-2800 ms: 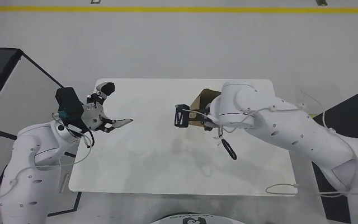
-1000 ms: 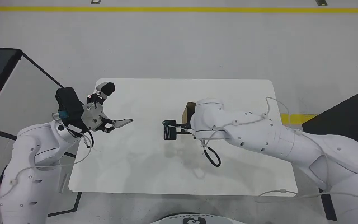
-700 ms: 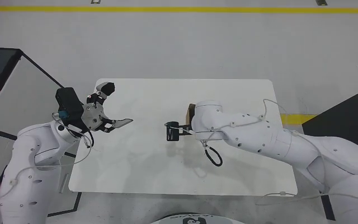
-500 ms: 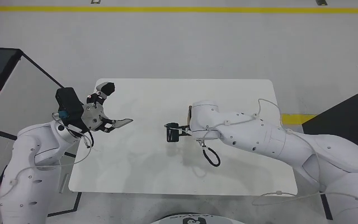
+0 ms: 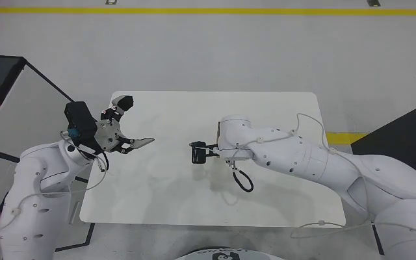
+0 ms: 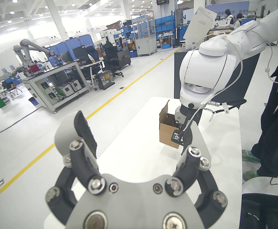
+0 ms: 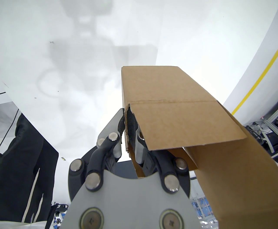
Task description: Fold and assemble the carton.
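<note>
Right tool gripping brown corrugated carton, left tool spread

Nothing legible shows. The faces of the brown cardboard carton are plain, and the print on the blue banner in the hall behind is too small to tell.

The right gripper has carried the carton across the surface, closer to the left gripper and its jaws.
</note>
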Tool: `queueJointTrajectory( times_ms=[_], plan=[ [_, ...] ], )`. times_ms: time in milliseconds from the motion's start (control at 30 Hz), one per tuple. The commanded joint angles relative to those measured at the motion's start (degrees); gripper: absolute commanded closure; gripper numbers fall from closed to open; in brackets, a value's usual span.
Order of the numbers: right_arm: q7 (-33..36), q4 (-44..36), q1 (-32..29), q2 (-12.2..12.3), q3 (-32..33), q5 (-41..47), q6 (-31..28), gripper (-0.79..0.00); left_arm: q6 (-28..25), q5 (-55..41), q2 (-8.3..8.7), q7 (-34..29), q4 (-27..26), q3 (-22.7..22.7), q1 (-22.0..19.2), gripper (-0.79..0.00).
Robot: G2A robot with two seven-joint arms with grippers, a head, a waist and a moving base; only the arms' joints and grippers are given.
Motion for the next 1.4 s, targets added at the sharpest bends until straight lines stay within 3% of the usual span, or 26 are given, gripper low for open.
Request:
queueJointTrajectory(
  times_ms=[0, 367, 1300, 1367],
  plan=[
    [-0.6, 0.6, -0.8, 0.0, 0.1, -0.4, 0.4, 0.000, 0.0, 0.0, 0.00, 0.0, 0.0, 0.0, 0.0, -0.785],
    [3.3, 3.5, -2.7, -1.9, -0.1, -0.8, 2.1, 0.000, 0.0, 0.0, 0.00, 0.0, 0.0, 0.0, 0.0, -0.785],
    [2.2, 10.0, -7.0, -6.6, -0.1, -5.9, 1.1, 0.000, 0.0, 0.0, 0.00, 0.0, 0.0, 0.0, 0.0, -0.785],
    [2.1, 10.3, -7.1, -6.8, -0.1, -6.2, 1.0, -0.114, 0.0, 0.0, 0.00, 0.0, 0.0, 0.0, 0.0, -0.785]
  ],
)
